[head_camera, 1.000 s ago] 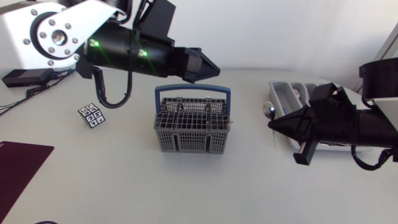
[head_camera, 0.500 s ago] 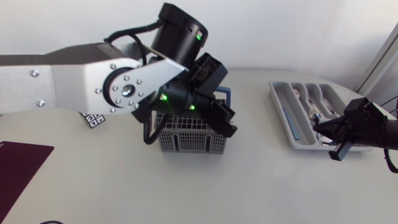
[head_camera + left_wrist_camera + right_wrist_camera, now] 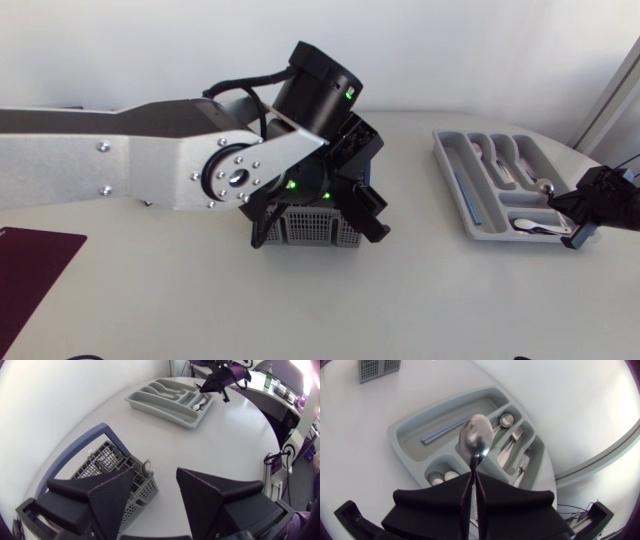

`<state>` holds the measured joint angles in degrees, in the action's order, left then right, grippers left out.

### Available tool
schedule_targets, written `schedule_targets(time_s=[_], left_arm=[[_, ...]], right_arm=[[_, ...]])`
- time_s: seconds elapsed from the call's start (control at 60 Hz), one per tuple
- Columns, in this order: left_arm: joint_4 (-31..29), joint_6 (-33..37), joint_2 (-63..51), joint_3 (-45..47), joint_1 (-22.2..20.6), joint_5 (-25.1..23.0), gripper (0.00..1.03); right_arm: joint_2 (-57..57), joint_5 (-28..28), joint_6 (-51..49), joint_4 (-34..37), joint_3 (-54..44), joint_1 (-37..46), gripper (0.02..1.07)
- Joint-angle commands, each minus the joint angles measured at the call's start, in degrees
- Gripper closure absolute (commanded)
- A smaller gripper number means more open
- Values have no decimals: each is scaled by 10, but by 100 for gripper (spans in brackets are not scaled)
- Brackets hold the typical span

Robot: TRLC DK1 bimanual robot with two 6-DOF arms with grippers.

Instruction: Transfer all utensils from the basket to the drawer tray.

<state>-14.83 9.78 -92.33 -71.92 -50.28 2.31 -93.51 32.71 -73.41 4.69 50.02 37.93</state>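
Observation:
The grey wire basket [image 3: 318, 230] with a blue handle [image 3: 98, 435] sits mid-table, mostly hidden in the head view by my left arm. My left gripper [image 3: 340, 212] [image 3: 156, 472] hangs open above the basket's corner, one finger over the basket [image 3: 107, 462], the other over bare table. One utensil handle [image 3: 147, 466] sticks up in that corner. The grey drawer tray [image 3: 455, 190] [image 3: 402, 427] lies at the right and holds spoons and forks [image 3: 512, 440]. My right gripper [image 3: 578, 222] [image 3: 474, 477] is shut on a spoon [image 3: 476, 442] held over the tray's near compartments.
A blue stick-like item [image 3: 442, 432] lies in the tray's long compartment. A dark red mat [image 3: 30, 265] lies at the table's left edge. Bare table stretches between basket and tray.
My left arm came lower over the basket. My right arm drew back to the right, over the tray, still holding the spoon.

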Motion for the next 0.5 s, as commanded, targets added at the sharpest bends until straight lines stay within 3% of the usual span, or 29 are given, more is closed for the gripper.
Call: schedule_targets(time_s=[0.0,0.2,0.483], left_arm=[[4,13,-14,15,-3,9,44],[12,13,-23,15,-12,31,44],[31,23,-30,27,-31,67,44]], right_arm=[[-41,-12,-34,-12,25,7,102],[-100,-58,-66,-108,17,5,102],[-127,-86,-122,-115,8,9,97]])
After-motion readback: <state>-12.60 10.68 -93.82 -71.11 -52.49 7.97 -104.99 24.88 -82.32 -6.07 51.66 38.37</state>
